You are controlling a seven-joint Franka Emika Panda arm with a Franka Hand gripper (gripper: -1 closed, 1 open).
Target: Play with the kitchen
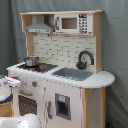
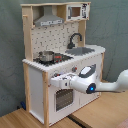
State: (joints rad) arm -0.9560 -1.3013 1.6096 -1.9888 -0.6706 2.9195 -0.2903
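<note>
The kitchen [image 1: 65, 97] [image 2: 36, 95] is a white and light-wood toy unit standing upright. On the stove sits a small metal pot [image 1: 31, 61] [image 2: 46, 56]. A black faucet [image 1: 85, 59] [image 2: 75, 39] curves over the grey sink [image 1: 75, 74] [image 2: 84, 50]. In the second exterior view my gripper [image 2: 55, 78] is right at the front panel, level with the knob row and just above the oven door [image 2: 62, 99]. In the first exterior view the gripper [image 1: 13, 82] shows only at the left edge, near the oven door [image 1: 27, 104].
A grey hood [image 1: 39, 26] [image 2: 50, 20] and a toy microwave [image 1: 75, 22] [image 2: 77, 11] sit on top. Grey curtain hangs behind. The unit stands on wooden boards [image 2: 20, 120]. My white arm [image 2: 107, 87] reaches in from the second exterior view's right.
</note>
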